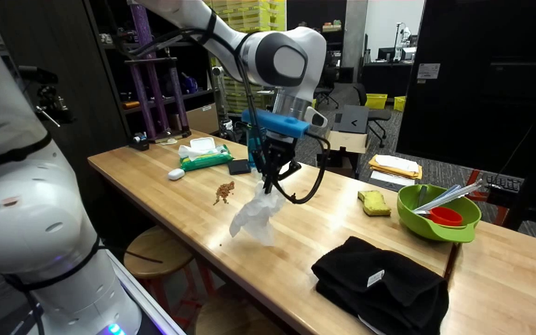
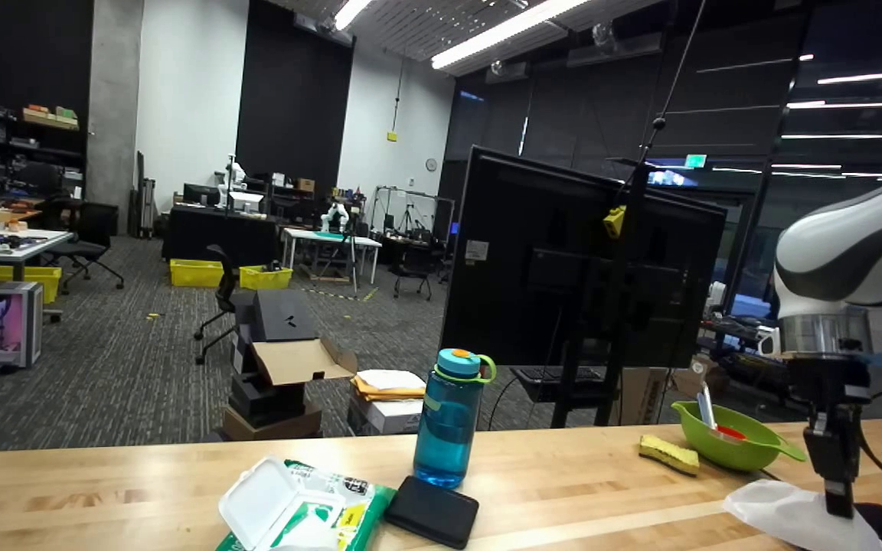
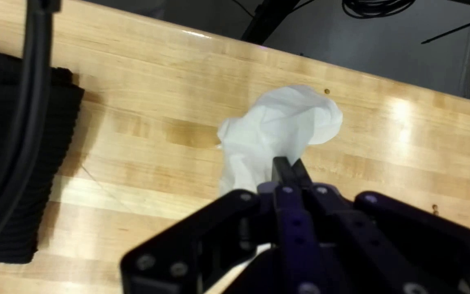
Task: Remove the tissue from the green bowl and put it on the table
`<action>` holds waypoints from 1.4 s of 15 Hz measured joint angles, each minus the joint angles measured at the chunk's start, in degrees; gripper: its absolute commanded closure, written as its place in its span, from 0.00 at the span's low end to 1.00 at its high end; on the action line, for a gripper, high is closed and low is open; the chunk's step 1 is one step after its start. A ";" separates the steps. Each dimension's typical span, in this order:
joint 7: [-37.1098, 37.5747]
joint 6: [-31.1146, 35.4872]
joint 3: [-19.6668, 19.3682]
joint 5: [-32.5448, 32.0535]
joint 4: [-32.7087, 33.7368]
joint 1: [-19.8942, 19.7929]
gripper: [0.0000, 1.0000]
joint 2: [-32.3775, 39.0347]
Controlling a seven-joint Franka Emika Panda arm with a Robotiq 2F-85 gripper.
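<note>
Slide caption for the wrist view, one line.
Gripper pinching a crumpled white tissue over the wooden table, with a black cloth nearby.

In an exterior view, the table (image 1: 292, 260) lies bare between the tissue (image 1: 259, 215) and the black cloth (image 1: 382, 288) at near right, an open passage. The sponge (image 1: 374, 203) and green bowl (image 1: 421, 225) stand in the way at far right, while the wipes pack (image 1: 206, 159), black case (image 1: 239, 167) and bottle (image 1: 251, 156) crowd the far left.
</note>
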 measured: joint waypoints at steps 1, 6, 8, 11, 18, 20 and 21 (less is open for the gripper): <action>-0.32 3.10 -0.37 -1.03 -3.37 0.25 1.00 -1.50; -0.94 17.48 -3.02 -6.09 -18.03 0.45 1.00 -7.87; -0.94 22.12 -4.59 -7.34 -21.20 0.43 0.86 -9.15; -0.94 26.99 -6.65 -8.22 -23.18 0.30 0.63 -10.09; -0.68 30.49 -9.13 -8.15 -23.25 0.28 0.16 -11.77; -0.27 29.43 -9.21 -7.89 -22.99 0.30 0.02 -13.05; 0.06 28.43 -9.21 -7.67 -22.76 0.32 0.01 -13.96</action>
